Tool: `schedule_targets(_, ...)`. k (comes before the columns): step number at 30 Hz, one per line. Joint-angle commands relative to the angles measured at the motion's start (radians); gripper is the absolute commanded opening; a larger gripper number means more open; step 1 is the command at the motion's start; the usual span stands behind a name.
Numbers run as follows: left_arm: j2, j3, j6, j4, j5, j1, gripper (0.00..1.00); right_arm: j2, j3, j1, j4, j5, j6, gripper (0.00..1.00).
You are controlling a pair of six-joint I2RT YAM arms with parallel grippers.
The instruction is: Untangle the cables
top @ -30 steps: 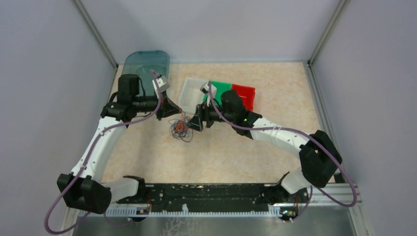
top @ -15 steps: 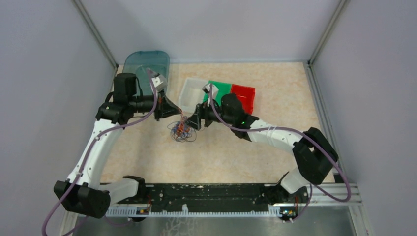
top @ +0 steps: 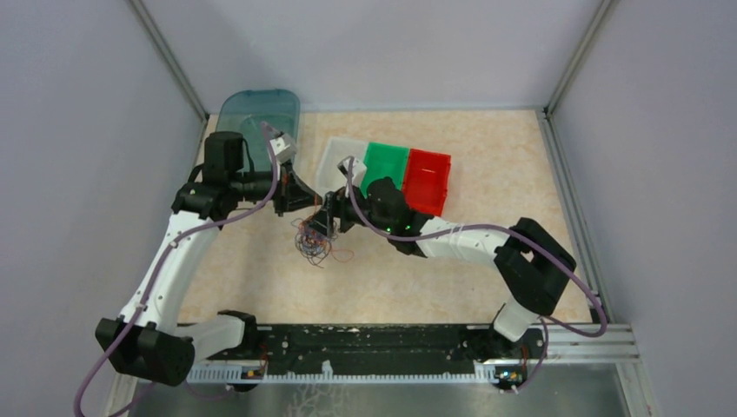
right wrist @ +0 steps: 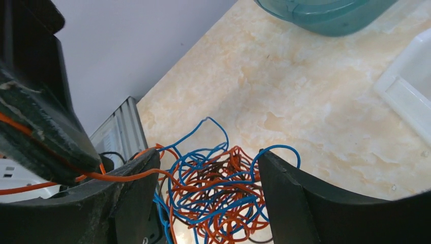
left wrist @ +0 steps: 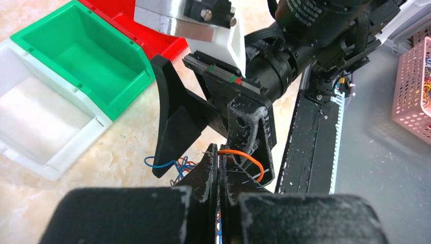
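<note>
Untangling barely begun, cables (right wrist: 218, 201) all knotted.
One orange strand (left wrist: 245, 155) is pinched by the closed left hand (left wrist: 219, 158); right hand (right wrist: 206, 170) is held open.

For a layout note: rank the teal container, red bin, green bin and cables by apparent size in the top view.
1. teal container
2. red bin and green bin, about alike
3. cables, smallest

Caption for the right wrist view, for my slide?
Open right gripper frames the cables; left gripper pinches one orange strand.
</note>
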Motion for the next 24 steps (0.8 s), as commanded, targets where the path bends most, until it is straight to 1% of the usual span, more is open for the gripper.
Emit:
schedule_targets(1, -0.022, 0.004, -0.035, 0.019, 0.022, -0.007, 0.0, 0.028, 0.025, 0.043, 0.089, 0.145, 0.001, 0.7)
schedule_targets(4, -0.036, 0.034, -0.054, 0.014, 0.001, -0.007, 0.0, 0.027, -0.01, 0.045, 0.095, 0.226, -0.001, 0.67)
schedule_targets(8, -0.061, 0.092, -0.092, 0.013, -0.051, -0.007, 0.0, 0.028, -0.081, 0.043, 0.08, 0.309, -0.03, 0.66)
schedule_targets(14, -0.069, 0.183, -0.158, 0.005, -0.16, -0.007, 0.0, 0.014, -0.159, 0.037, 0.085, 0.379, -0.039, 0.65)
schedule_targets(24, -0.092, 0.329, -0.171, 0.072, -0.481, -0.007, 0.0, -0.067, -0.336, 0.025, 0.071, 0.516, -0.025, 0.63)
